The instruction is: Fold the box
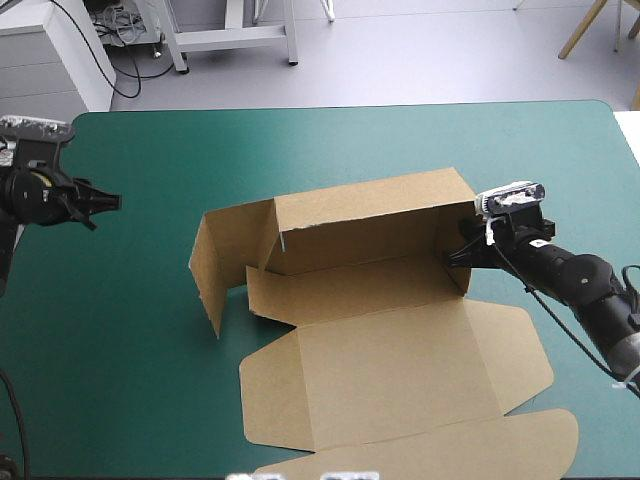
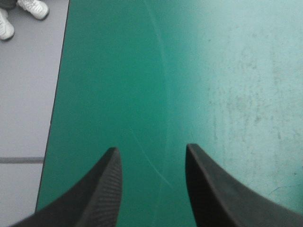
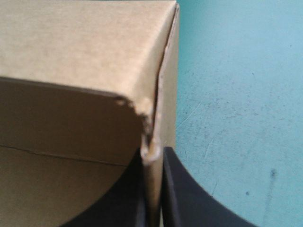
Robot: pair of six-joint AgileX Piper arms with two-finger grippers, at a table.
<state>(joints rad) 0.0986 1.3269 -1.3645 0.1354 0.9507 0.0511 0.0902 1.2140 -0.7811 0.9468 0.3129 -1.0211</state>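
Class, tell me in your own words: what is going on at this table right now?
The right gripper is shut on the right end wall of the brown box, which is half formed: back wall and left flap stand up, the lid lies flat toward the near edge. The left gripper is open, over bare teal-green cover, apart from the box.

On the teal-green table [image 1: 330, 140] the brown box [image 1: 390, 370] has its back wall and 2 end flaps standing, lid flat, the right gripper [image 1: 462, 256] at its right flap, the left gripper [image 1: 108, 203] well apart.
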